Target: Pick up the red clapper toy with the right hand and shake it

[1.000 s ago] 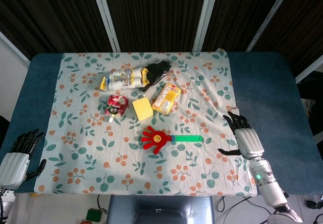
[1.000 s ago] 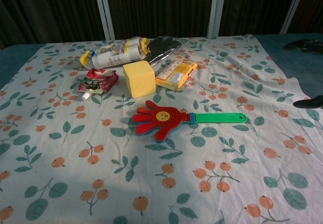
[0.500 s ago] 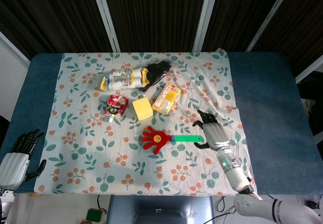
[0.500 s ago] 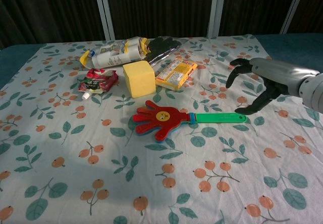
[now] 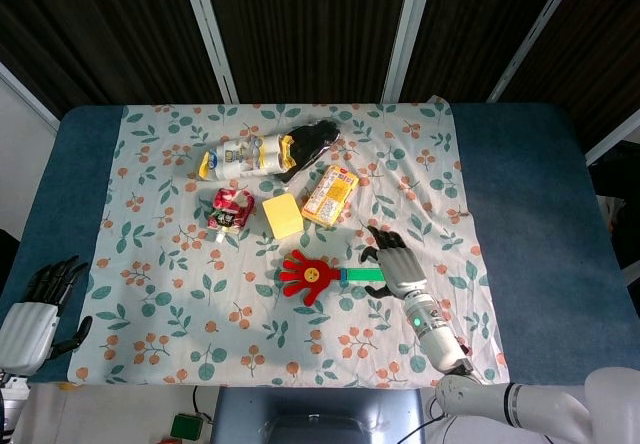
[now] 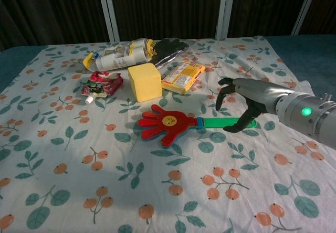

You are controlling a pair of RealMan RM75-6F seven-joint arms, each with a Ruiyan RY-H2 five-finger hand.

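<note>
1. Right hand [image 6: 247,99] hovers over the green handle [image 6: 226,123], fingers spread, gripping nothing.
2. Red clapper toy [image 5: 310,276] lies flat on the floral cloth [image 5: 150,294].
3. Probably light, stiff plastic (maybe slippery), so grab mid-handle.

Red clapper toy [image 6: 170,124]: glossy hard plastic. Right hand [image 6: 247,97]: smooth satin metal shell, matt black fingers [image 6: 223,92]. Tablecloth [image 6: 79,154]: matt printed cloth, lightly creased. Yellow cube [image 6: 144,82]: matt, probably foam. Snack packet [image 6: 182,76]: shiny film.
</note>
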